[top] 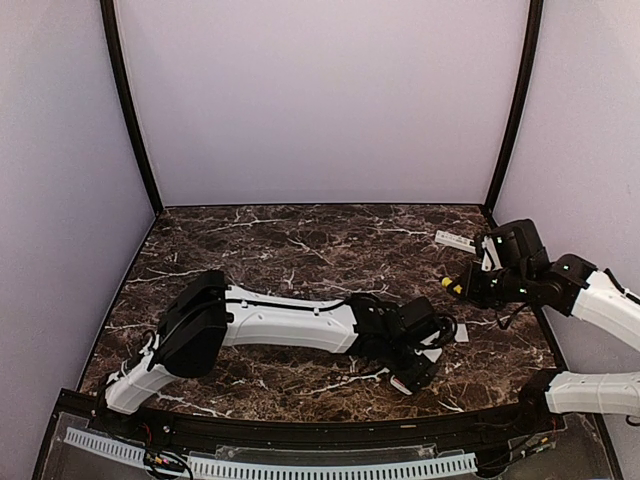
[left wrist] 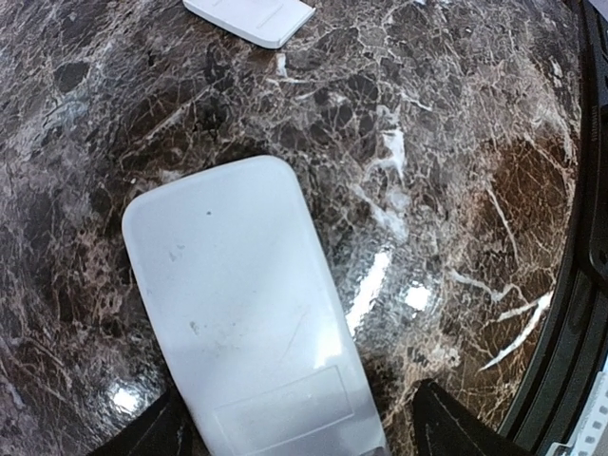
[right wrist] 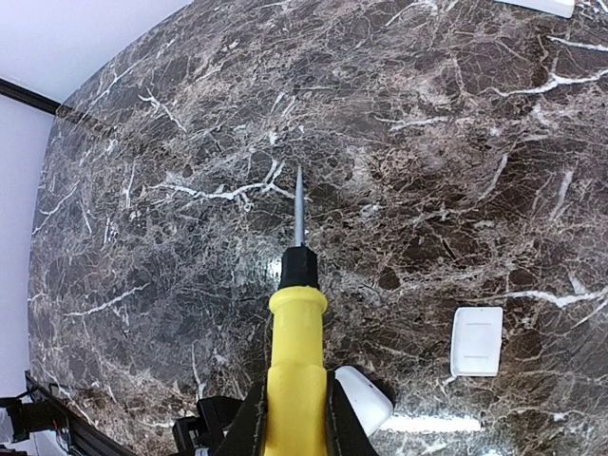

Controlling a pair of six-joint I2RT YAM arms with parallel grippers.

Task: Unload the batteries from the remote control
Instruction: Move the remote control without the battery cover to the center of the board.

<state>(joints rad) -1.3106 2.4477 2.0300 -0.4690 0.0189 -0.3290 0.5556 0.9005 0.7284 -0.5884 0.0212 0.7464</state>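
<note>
No red or blue batteries show in any view. The white remote (left wrist: 237, 304) lies back-up on the marble, its rectangular cover outline near my wrist. My left gripper (left wrist: 299, 423) is open and straddles the remote's near end; the right finger (left wrist: 456, 427) stands apart from it. In the top view this gripper (top: 420, 352) is at the table's front right. My right gripper (right wrist: 296, 418) is shut on the yellow-handled screwdriver (right wrist: 296, 342), held above the table with its tip pointing away. The top view shows it (top: 476, 285) at the right with the screwdriver (top: 451, 285).
A small flat white cover (right wrist: 477, 340) lies on the marble right of the remote's end (right wrist: 366, 399); it also shows in the top view (top: 461, 333). Another white flat object (top: 455, 241) lies at the far right. The black front rail (left wrist: 570, 313) is close.
</note>
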